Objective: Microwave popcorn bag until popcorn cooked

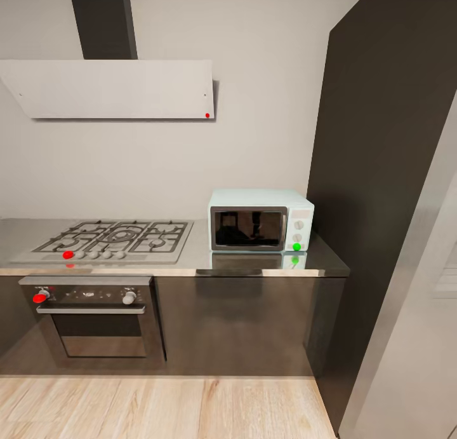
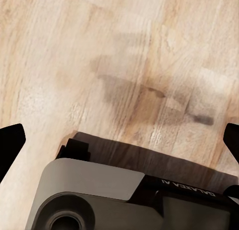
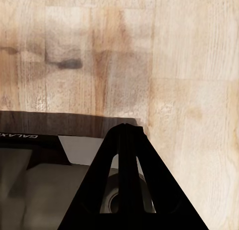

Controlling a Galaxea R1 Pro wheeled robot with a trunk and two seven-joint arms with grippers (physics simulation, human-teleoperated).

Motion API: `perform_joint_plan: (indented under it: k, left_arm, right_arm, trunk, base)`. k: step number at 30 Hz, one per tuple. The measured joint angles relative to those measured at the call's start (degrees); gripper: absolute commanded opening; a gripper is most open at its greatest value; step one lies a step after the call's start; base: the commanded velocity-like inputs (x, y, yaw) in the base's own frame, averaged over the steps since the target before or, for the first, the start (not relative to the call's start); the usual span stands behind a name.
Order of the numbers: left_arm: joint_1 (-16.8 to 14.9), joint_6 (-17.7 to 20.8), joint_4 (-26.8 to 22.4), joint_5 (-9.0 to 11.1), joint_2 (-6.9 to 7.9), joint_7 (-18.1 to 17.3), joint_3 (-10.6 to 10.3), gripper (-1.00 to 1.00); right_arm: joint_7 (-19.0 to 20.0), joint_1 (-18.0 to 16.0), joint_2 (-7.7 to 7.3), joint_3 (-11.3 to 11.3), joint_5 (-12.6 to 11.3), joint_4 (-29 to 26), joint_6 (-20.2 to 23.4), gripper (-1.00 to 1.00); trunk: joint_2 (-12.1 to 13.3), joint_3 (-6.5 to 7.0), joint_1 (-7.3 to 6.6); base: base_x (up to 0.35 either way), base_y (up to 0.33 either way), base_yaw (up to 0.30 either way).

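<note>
Nearest, the left gripper (image 2: pixel 119 140) hangs spread wide and empty above the pale wooden plank floor (image 2: pixel 99 50); the right gripper (image 3: pixel 127 177) is pinched closed, empty, beside mirrored "GALAX" lettering. Beyond, the small pale-blue boxy microwave (image 1: pixel 261 220), green light lit, sits door closed on the grey brushed-steel countertop (image 1: pixel 254 264).

microwave (image 1: pixel 261 228): 1 | gas hob (image 1: pixel 113 238): 1 | oven (image 1: pixel 95 317): 1 | range hood (image 1: pixel 114 88): 1
</note>
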Motion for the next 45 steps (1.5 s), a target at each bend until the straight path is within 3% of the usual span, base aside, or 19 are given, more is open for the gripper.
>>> perform_joint_plan:
  k: [45]
  left_arm:
    - [0.0,0.0,0.0,0.0,-0.01,0.0,0.0,1.0]
  right_arm:
    - [0.0,0.0,0.0,0.0,0.0,0.0,0.0,-1.0]
  trunk:
    - [0.0,0.0,0.0]
  base:
    - [0.0,0.0,0.0]
